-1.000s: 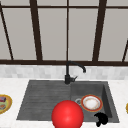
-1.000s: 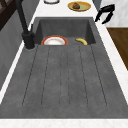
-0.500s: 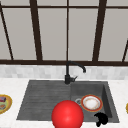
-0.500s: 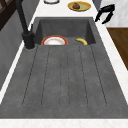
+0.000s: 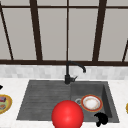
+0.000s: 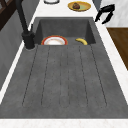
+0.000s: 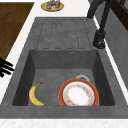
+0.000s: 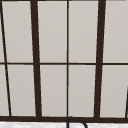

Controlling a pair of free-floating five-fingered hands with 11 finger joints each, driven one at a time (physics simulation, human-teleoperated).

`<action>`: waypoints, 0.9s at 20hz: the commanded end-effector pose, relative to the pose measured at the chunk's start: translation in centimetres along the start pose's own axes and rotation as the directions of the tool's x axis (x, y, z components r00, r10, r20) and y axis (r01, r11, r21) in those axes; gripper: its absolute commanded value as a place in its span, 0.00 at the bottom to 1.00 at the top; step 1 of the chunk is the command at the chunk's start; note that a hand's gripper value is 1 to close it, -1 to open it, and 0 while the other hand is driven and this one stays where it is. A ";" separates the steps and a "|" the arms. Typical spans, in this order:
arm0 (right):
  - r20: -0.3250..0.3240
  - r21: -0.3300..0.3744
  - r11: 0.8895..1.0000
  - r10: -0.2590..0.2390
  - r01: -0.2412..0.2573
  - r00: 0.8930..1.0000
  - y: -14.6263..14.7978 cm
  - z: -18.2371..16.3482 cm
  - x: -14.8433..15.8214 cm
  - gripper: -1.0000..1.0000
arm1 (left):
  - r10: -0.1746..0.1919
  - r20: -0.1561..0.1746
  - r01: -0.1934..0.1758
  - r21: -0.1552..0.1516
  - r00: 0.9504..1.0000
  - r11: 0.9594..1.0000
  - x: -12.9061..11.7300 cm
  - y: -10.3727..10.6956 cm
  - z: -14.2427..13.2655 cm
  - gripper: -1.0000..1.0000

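**Right hand open at the sink's front rim, banana in the basin below**

*Front view.* The right hand hangs at the front right corner of the sink, just in front of the plate that lies in the basin. A red ball stands low in the picture, left of the hand. The left hand shows at the left edge, above the bench; its fingers cannot be told.

*Left side view.* The right hand floats above the bench just outside the basin, its fingers relaxed and spread, holding nothing. The banana lies on the basin floor, beside the plate and apart from it.

*Right side view.* Straight fingers reach in from the left edge. The banana lies close along the basin wall on that side, near the plate. Judged from this, a good approach comes down over the wall with the fingers wide and closes across the banana's middle, clear of the plate's rim.

*Upper view.* The window.
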State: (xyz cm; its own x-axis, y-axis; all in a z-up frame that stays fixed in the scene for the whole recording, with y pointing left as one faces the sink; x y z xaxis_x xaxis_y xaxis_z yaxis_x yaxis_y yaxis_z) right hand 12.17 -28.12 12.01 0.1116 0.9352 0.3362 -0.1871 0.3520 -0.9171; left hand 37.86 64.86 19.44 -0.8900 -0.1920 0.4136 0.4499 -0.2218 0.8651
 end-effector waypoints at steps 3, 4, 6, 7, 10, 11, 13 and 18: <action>0.000 0.000 1.000 0.000 0.000 1.000 0.0 0.0 0.0 0.50 | 0.080 -0.034 -0.078 0.060 0.996 0.995 -3.0 -0.9 -1.9 0.00; 0.000 0.000 1.000 0.000 0.000 1.000 0.0 0.0 0.0 0.50 | 0.059 -0.030 -0.056 0.085 0.998 0.995 -3.2 -1.9 -1.9 0.00; 0.000 0.000 1.000 0.000 0.000 1.000 0.0 0.0 0.0 0.50 | 0.047 -0.022 -0.045 0.094 0.999 0.995 -3.6 -2.9 -2.1 0.00; 0.000 0.000 1.000 0.000 0.000 1.000 0.0 0.0 0.0 0.50 | 0.042 -0.014 -0.040 0.100 0.999 0.994 -4.0 -3.2 -2.2 0.00; 0.000 0.000 1.000 0.000 0.000 1.000 0.0 0.0 0.0 0.50 | 0.047 0.028 -0.051 0.127 0.998 0.991 -4.3 -4.0 -2.0 0.00; 0.000 0.000 1.000 0.000 0.000 1.000 0.0 0.0 0.0 0.50 | 0.061 0.036 -0.066 0.137 0.997 0.988 -4.4 -4.2 -2.0 0.00; 0.000 0.000 1.000 0.000 0.000 1.000 0.0 0.0 0.0 0.50 | 0.077 0.054 -0.085 0.164 0.996 0.983 -4.2 -4.7 -1.9 0.00; 0.000 0.000 1.000 0.000 0.000 1.000 0.0 0.0 0.0 0.50 | 0.046 0.116 -0.069 0.203 0.992 0.977 -6.8 -5.9 -0.4 0.00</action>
State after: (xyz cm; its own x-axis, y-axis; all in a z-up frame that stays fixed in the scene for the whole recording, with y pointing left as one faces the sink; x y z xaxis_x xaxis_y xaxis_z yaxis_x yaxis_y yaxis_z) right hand 12.17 -28.12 12.01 0.1116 0.9352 0.3362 -0.1871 0.3520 -0.9171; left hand 40.53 65.61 12.78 -0.8789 -0.1203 0.4616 0.4726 -0.0883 0.8768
